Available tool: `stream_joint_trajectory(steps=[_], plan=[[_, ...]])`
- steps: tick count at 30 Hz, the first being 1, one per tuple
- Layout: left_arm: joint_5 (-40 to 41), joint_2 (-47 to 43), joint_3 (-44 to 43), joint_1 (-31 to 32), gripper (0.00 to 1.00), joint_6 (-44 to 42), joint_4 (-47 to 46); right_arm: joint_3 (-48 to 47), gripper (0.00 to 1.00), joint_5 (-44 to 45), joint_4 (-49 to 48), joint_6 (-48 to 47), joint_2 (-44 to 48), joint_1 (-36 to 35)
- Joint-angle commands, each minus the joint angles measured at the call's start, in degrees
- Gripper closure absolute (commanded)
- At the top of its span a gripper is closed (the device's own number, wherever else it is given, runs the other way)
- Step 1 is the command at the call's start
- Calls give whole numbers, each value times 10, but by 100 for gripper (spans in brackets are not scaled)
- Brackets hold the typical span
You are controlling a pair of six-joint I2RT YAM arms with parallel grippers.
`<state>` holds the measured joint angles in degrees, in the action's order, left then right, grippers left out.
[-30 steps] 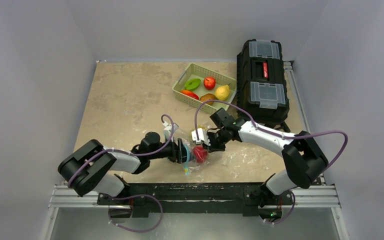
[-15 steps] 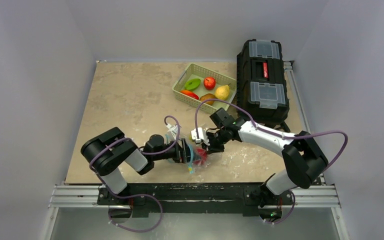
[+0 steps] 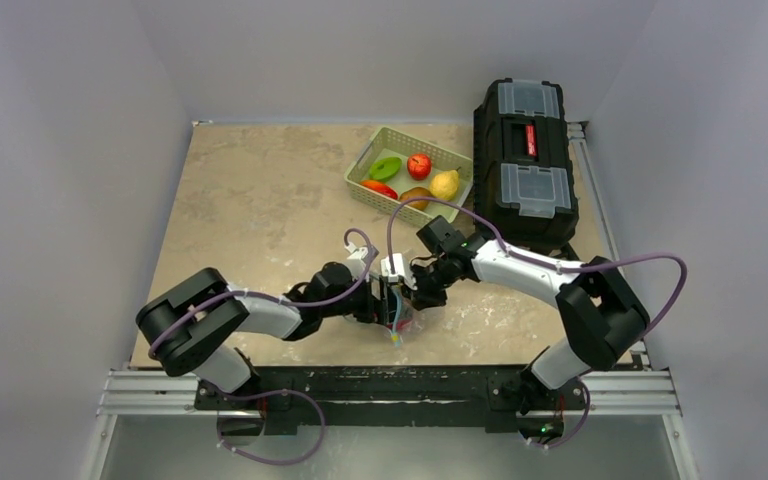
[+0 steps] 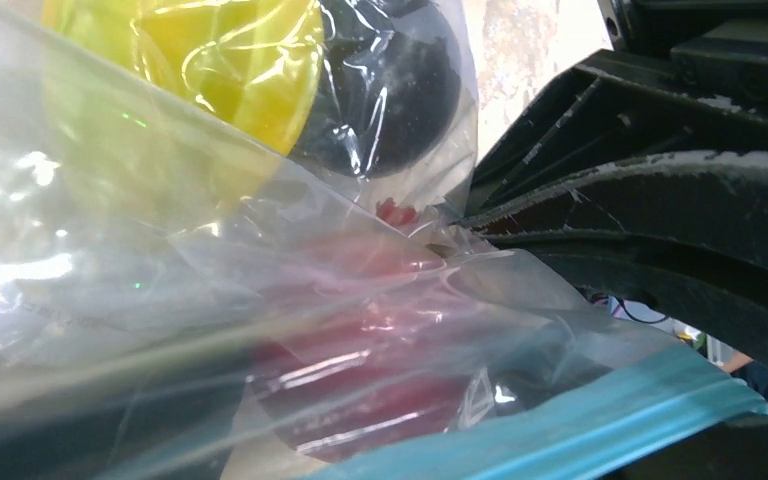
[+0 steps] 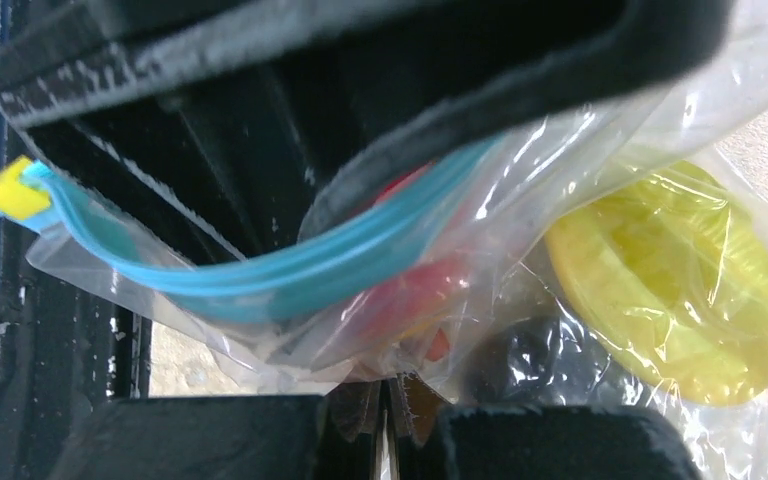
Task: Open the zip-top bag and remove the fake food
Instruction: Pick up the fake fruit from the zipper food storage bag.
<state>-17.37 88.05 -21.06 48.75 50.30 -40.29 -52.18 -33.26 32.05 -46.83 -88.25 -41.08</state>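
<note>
On beige tabletop (image 3: 250, 200), zip-top bag (image 3: 403, 322), grey walls (image 3: 60, 150)

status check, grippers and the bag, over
Left gripper open at the zip-top bag mouth. Right gripper shut on the bag's plastic. Fake food inside the bag: yellow, red, dark pieces. Nothing blocking.

Light: bright, even.
Glare: white shine on the zip-top bag (image 4: 30, 270) by the left pincer (image 3: 390, 303).
Blur: close-up views are fuzzy.
</note>
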Motion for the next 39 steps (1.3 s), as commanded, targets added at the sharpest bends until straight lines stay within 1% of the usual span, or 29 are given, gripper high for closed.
stream_joint_trajectory(steps=[1, 3, 4, 5, 6, 8, 12, 14, 15, 17, 18, 21, 25, 32, 39], plan=[[49, -18, -32, 14, 19, -32, 64, -35, 100, -78, -22, 25, -1, -10], [51, -20, -33, 16, 20, -37, 69, -36, 100, -89, -26, 31, 3, -10], [51, -21, -33, 17, 22, -38, 71, -37, 100, -92, -26, 32, 4, -10], [52, -22, -33, 17, 28, -41, 73, -37, 100, -93, -27, 34, 4, -10], [54, -22, -35, 17, 40, -43, 78, -37, 100, -92, -28, 36, 4, -10], [57, -29, -37, 17, 55, -47, 92, -36, 100, -83, -32, 42, 4, -9], [70, -65, -34, 17, 77, -67, 133, -33, 100, -59, -40, 46, 9, -8], [78, -96, -29, 16, 88, -80, 156, -29, 100, -32, -48, 48, 13, -8], [82, -114, -27, 16, 93, -86, 168, -27, 100, -19, -51, 47, 13, -8], [88, -158, -24, 16, 99, -95, 202, -22, 100, 9, -58, 48, 16, -8], [90, -175, -23, 16, 100, -100, 213, -20, 100, 21, -61, 48, 16, -8], [95, -221, -18, 16, 100, -109, 240, -14, 100, 45, -69, 48, 21, -8], [97, -263, -15, 12, 100, -117, 271, -8, 100, 70, -79, 50, 27, -8], [81, -333, 10, -8, 100, -118, 292, -2, 100, 118, -97, 60, 39, 3], [55, -389, 25, -34, 100, -122, 316, 1, 100, 133, -104, 65, 52, 23]])
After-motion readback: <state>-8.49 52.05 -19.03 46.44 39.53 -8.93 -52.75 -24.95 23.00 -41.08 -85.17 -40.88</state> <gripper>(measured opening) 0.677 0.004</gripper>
